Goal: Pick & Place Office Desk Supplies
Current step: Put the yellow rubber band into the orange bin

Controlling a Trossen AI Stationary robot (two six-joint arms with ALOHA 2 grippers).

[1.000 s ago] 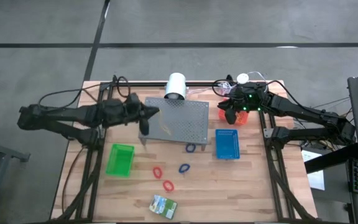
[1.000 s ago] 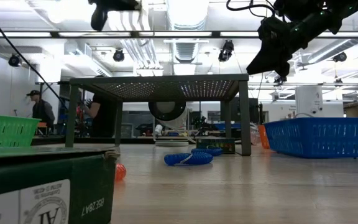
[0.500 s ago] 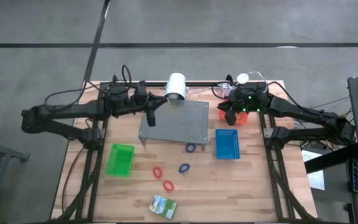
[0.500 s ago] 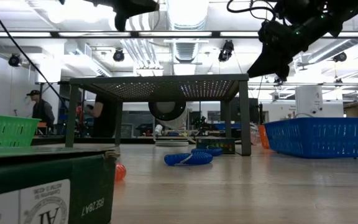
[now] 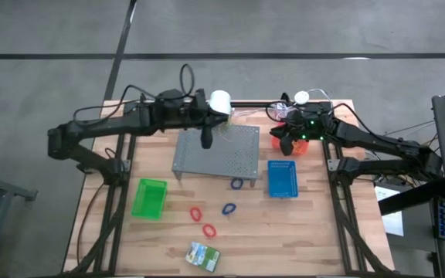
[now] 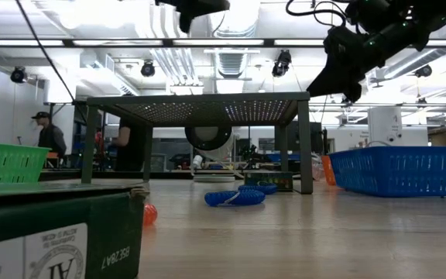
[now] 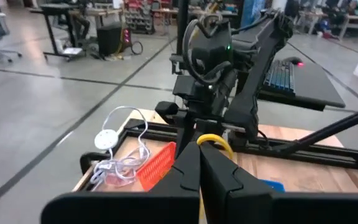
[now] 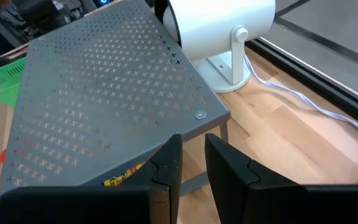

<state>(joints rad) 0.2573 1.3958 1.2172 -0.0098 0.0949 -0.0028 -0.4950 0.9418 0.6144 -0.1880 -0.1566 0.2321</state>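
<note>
My left gripper (image 7: 199,149) is shut on a thin yellow rubber band (image 7: 216,140). It hangs in the air over the far part of the grey perforated stand (image 5: 219,154). My right gripper (image 5: 284,144) waits above the red basket (image 5: 296,148), its fingers (image 8: 166,162) a little apart with nothing between them. Two red bands (image 5: 196,212) and two blue bands (image 5: 229,208) lie flat on the wood in front of the stand. The green-and-yellow crayon box (image 5: 203,255) lies near the front edge. My left gripper pinches the yellow rubber band between its two shut fingers. A loop of the band (image 7: 221,144) arches out past the fingertips. The fingers lie about level and point toward the table's right side. The band is lifted clear, above the stand.
A green basket (image 5: 149,198) sits at the left front and a blue basket (image 5: 283,179) right of the stand. A white cylinder-shaped device (image 5: 220,106) stands behind the stand, with cables (image 5: 280,108) at the far right. Something yellow (image 8: 123,180) lies under the stand.
My left gripper has swung from the stand's left edge toward the far and right, along the stand's far part, rising a little and rolling its wrist. It has stayed shut.
</note>
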